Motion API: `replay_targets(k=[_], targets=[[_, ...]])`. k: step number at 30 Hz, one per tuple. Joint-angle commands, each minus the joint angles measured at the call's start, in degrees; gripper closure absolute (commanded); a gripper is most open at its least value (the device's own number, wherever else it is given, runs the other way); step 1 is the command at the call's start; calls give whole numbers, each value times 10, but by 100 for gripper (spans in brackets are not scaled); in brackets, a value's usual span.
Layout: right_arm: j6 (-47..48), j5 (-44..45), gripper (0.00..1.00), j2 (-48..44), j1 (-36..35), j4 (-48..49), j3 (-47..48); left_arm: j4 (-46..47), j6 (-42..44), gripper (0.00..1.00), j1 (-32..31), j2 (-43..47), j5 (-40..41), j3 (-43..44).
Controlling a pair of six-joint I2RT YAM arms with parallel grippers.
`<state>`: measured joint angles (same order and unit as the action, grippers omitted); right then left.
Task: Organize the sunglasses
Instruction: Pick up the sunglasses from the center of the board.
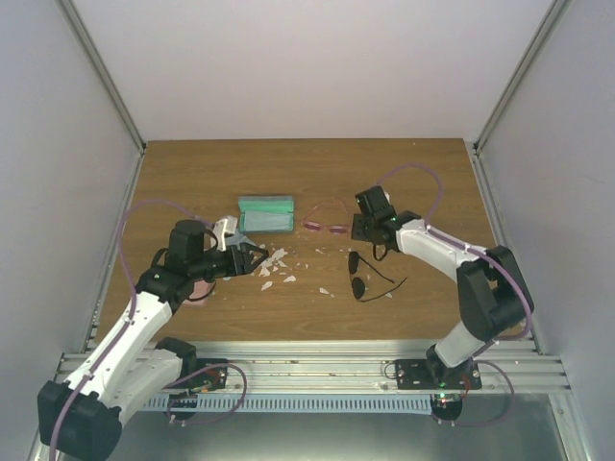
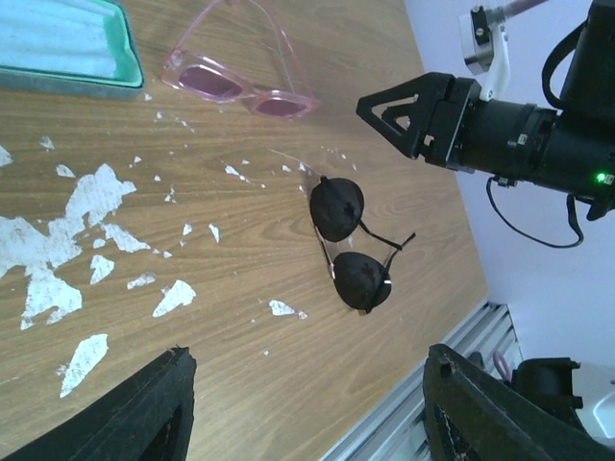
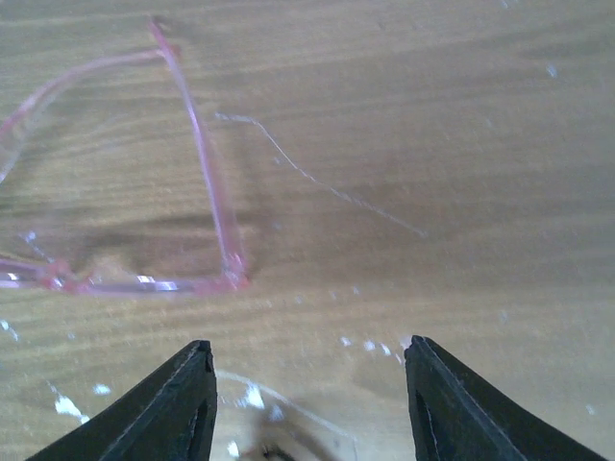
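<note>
My right jaws: half-parted, empty.
My left jaws: wide, empty.
Pink sunglasses [image 3: 207, 192]: ahead-left of my right jaws, outside them.
Dark sunglasses [image 2: 336, 206]: ahead of my left jaws.
Risk: I close beside the thin frame, gripping nothing.

the bench [image 1: 404, 163] is bare along its far part and beside the left wall [image 1: 58, 192] and right wall [image 1: 567, 192], which close it in. across the middle the green case [image 1: 266, 213] and pink sunglasses [image 1: 327, 228] lie just beside each other, the dark sunglasses [image 1: 357, 286] nearer the arms, with a narrow bare strip between the two pairs. the right fingers [image 3: 173, 408] hang spread over that strip, the pink frame's corner just ahead of one, while the left fingers [image 2: 144, 413] face flecked bare wood up to the dark pair.
</note>
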<state>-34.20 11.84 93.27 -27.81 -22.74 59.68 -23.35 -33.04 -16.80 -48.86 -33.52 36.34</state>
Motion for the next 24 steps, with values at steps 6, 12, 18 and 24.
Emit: replay_targets(k=[6,12,18,24], targets=[[-85,13,51,-192,-17,-145,-143,35,-3,35,-30,-17,11,15],[-140,-66,58,-277,-49,-184,-215,52,-10,35,-50,-26,22,8],[-189,-116,54,-262,-65,-141,-258,63,-11,36,-70,-47,33,14],[-237,-100,54,-235,-67,-108,-276,74,-8,36,-79,-66,41,16]])
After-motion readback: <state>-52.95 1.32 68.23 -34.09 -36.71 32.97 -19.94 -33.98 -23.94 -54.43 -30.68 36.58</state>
